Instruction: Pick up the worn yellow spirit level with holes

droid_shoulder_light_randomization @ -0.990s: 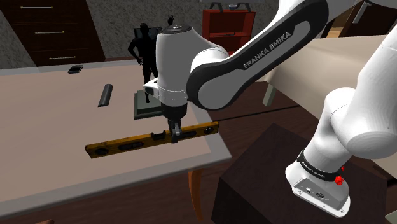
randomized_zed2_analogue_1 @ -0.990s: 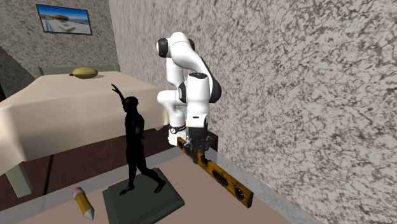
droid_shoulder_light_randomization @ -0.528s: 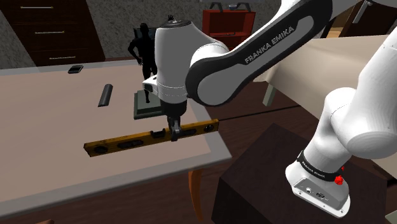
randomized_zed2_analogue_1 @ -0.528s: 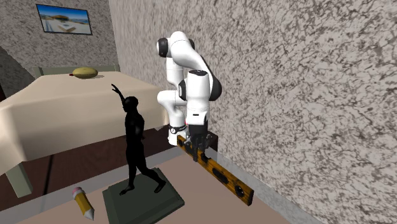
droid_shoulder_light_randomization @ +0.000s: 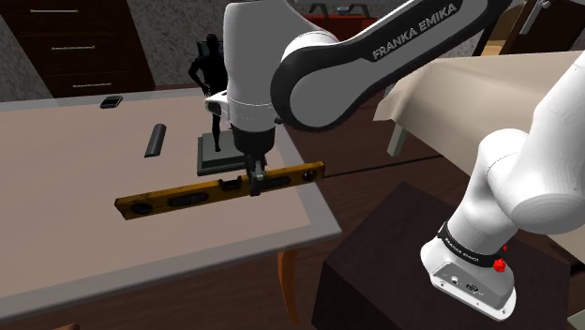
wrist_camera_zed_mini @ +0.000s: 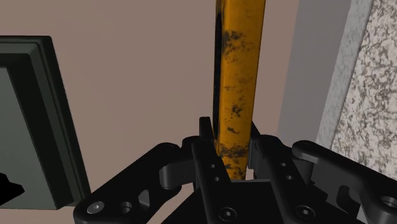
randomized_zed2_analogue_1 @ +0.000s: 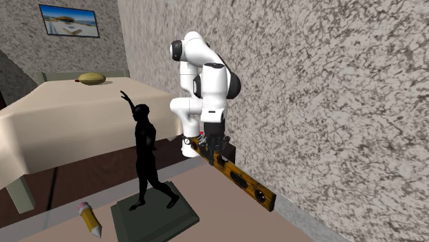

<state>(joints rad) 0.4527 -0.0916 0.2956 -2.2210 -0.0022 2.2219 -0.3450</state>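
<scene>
The worn yellow spirit level (droid_shoulder_light_randomization: 216, 187) with dark holes hangs in the air above the pale table (droid_shoulder_light_randomization: 84, 253), roughly level, near the table's front edge. My black gripper (droid_shoulder_light_randomization: 254, 184) is shut on it a little right of its middle. In the second exterior view the spirit level (randomized_zed2_analogue_1: 240, 182) slants down to the right beside the speckled wall, held by the gripper (randomized_zed2_analogue_1: 213, 149). Up close in the wrist view, the scuffed yellow bar (wrist_camera_zed_mini: 236, 83) is clasped between both fingers (wrist_camera_zed_mini: 205, 137).
A black figurine (droid_shoulder_light_randomization: 210, 70) on a dark green base (droid_shoulder_light_randomization: 223, 155) stands just behind the gripper. A dark flat bar (droid_shoulder_light_randomization: 155, 141) and a small black item (droid_shoulder_light_randomization: 112, 101) lie farther back. A short pencil (randomized_zed2_analogue_1: 90, 218) lies near the base.
The gripper has risen with the spirit level in it; the level now hangs higher above the table and has shifted slightly to the shoulder view's left.
</scene>
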